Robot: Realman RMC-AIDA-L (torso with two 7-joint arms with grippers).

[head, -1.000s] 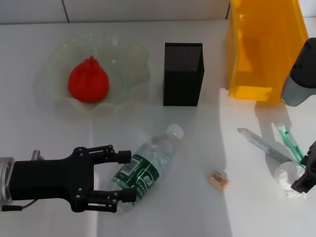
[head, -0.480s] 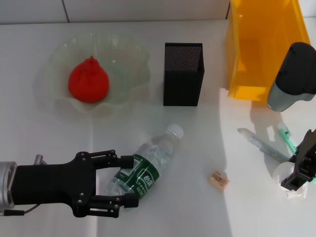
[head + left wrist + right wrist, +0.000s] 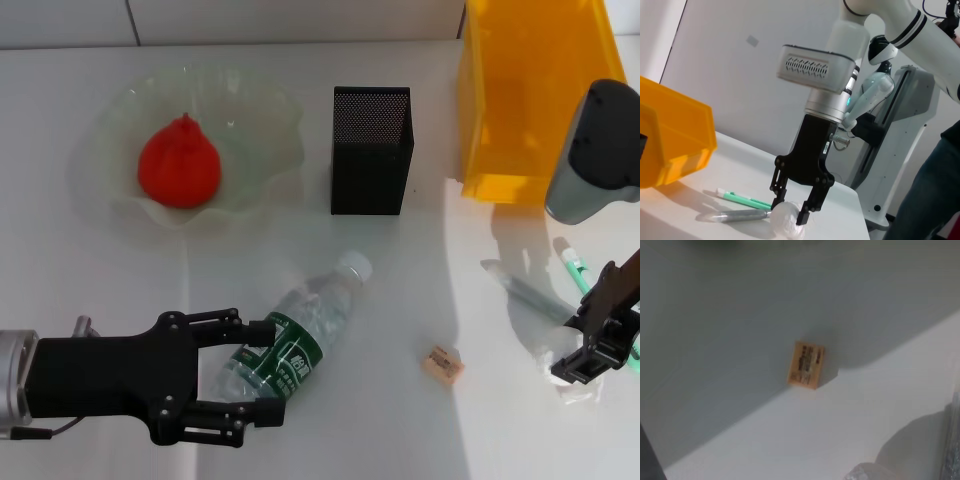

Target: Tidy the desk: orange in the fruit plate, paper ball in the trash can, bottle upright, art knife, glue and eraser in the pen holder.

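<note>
The bottle (image 3: 293, 342) is lying on the surface, its long axis running from 7 to 1 o'clock, cap toward the pen holder (image 3: 370, 150). The left gripper (image 3: 262, 372) is held above its lower body, jaws wide and not yet closing. The right gripper (image 3: 794, 205), jaws spread, is bracketing the paper ball (image 3: 786, 219) at 4 o'clock.

**The right gripper closed in on its target**

Over the last second the left gripper (image 3: 262, 378) barely moved, its open fingers staying above the lower body of the lying water bottle (image 3: 300, 340). The right gripper (image 3: 592, 340) moved level from the frame's edge toward nine o'clock and settled over the paper ball (image 3: 562, 352), jaws spread on either side of it, as the left wrist view confirmed (image 3: 792, 210).
</note>
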